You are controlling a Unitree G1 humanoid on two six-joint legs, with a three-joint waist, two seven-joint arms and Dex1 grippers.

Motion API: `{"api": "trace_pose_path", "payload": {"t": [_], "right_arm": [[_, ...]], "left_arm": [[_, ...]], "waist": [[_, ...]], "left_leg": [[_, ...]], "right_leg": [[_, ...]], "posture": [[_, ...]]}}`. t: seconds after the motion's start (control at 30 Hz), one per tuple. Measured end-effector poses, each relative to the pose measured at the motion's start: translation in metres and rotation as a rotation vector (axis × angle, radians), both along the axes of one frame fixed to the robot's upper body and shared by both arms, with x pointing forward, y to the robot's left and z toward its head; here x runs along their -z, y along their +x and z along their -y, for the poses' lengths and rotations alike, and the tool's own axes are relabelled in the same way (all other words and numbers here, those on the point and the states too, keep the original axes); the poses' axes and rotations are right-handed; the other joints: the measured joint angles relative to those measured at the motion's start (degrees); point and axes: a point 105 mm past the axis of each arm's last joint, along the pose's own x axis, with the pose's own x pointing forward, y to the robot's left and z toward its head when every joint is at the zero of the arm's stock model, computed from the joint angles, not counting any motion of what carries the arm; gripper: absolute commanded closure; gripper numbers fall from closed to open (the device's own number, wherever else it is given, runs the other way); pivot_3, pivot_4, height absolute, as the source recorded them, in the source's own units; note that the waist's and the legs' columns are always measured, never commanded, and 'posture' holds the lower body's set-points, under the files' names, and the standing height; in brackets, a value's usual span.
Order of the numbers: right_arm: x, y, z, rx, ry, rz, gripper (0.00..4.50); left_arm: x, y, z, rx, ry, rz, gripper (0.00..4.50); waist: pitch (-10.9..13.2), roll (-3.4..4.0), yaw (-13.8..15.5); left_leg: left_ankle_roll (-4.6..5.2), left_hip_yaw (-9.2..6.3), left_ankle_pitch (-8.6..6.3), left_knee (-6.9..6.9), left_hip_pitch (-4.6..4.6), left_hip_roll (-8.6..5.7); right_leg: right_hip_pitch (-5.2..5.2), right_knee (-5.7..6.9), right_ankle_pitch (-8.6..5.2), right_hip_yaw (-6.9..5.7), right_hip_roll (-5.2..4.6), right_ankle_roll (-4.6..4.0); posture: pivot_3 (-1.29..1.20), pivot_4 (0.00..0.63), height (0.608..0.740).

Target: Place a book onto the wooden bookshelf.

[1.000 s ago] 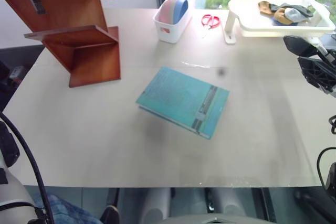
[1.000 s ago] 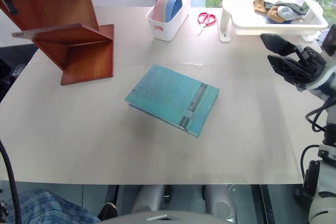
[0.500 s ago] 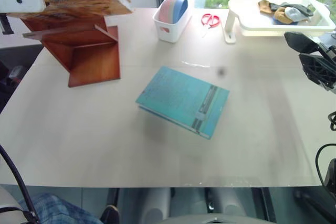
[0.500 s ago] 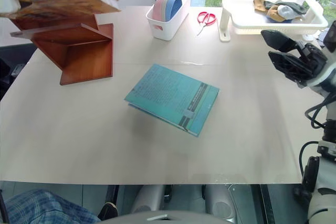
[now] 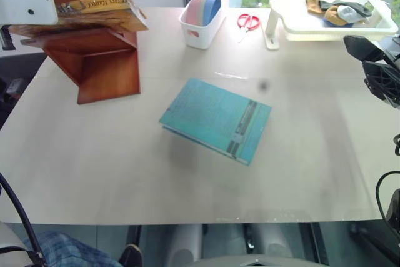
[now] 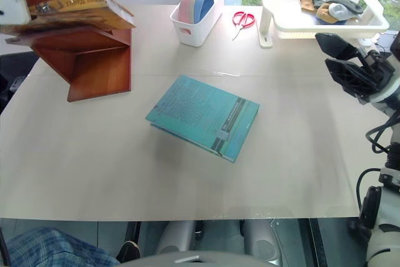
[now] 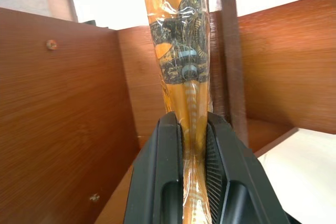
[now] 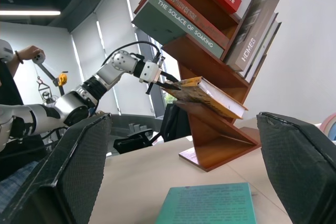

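Observation:
My left gripper (image 7: 192, 125) is shut on the lower edge of the yellow-orange book (image 7: 181, 40), which is wrapped in glossy film. The book (image 5: 94, 9) lies nearly flat across a slanted board of the wooden bookshelf (image 5: 107, 67) at the table's far left. Its front end sticks out past the board (image 8: 210, 94). I cannot tell whether it rests on the wood. Other books fill the shelves above it. My right gripper (image 6: 325, 52) hangs open over the table's right side, with nothing between its fingers.
A teal book (image 5: 215, 120) lies flat mid-table. At the back stand a white bin (image 5: 203, 18) with pink and blue items, red scissors (image 5: 249, 23) and a white rack (image 5: 294, 26) holding cloths. A person's blue plaid clothes (image 5: 59, 248) show at the near left edge.
My left gripper has carried the book down and to the left, from up above the shelf to lying level over its slanted board. The right arm has kept still.

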Motion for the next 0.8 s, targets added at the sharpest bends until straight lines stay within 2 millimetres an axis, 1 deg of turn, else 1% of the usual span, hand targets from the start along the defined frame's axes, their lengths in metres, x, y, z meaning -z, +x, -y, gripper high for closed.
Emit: {"api": "trace_pose_path", "payload": {"t": [0.17, 0.37, 0.47, 0.57, 0.8], "right_arm": [[0.001, 0.000, 0.000, 0.002, -0.001, -0.002, 0.00], [0.001, -0.001, 0.001, 0.005, 0.000, 0.001, 0.00], [0.001, -0.001, 0.001, 0.006, 0.000, 0.002, 0.00], [0.000, 0.000, 0.001, 0.008, -0.002, 0.004, 0.00], [0.000, 0.000, 0.001, 0.012, -0.006, 0.006, 0.00]], "left_arm": [[0.007, -0.001, 0.000, -0.017, -0.011, -0.022, 4.42], [0.007, -0.012, -0.007, -0.049, -0.019, -0.019, 4.42], [0.008, -0.013, -0.009, -0.064, -0.031, -0.014, 4.42], [0.010, -0.016, -0.010, -0.086, -0.078, -0.023, 4.42], [0.011, -0.020, -0.013, -0.115, -0.103, -0.023, 4.42]], "waist": [[0.00, 0.00, -0.05], [0.00, 0.00, -1.16], [0.00, 0.00, -1.49], [0.00, 0.00, -1.54], [0.00, 0.00, -1.68]], "left_leg": [[0.00, 0.01, 0.00, 0.00, 0.01, 0.02], [0.00, -0.01, 0.00, 0.00, 0.04, 0.04], [0.00, -0.01, 0.00, 0.00, 0.09, 0.03], [0.00, 0.06, 0.00, 0.01, 0.09, 0.04], [0.01, 0.48, 0.00, 0.05, 0.10, 0.07]], "right_leg": [[0.00, 0.01, 0.00, 0.06, 0.00, 0.00], [-0.02, 0.04, 0.00, 0.14, 0.00, 0.00], [-0.04, 0.12, 0.00, 0.20, 0.02, 0.00], [-0.19, 0.30, 0.00, 0.36, 0.02, 0.00], [-0.47, 0.64, 0.00, 0.84, 0.06, 0.00]], "posture": [[0.00, 0.150, 0.740], [0.00, 0.150, 0.740], [0.00, 0.150, 0.740], [0.00, 0.150, 0.740], [0.00, 0.150, 0.740]]}}
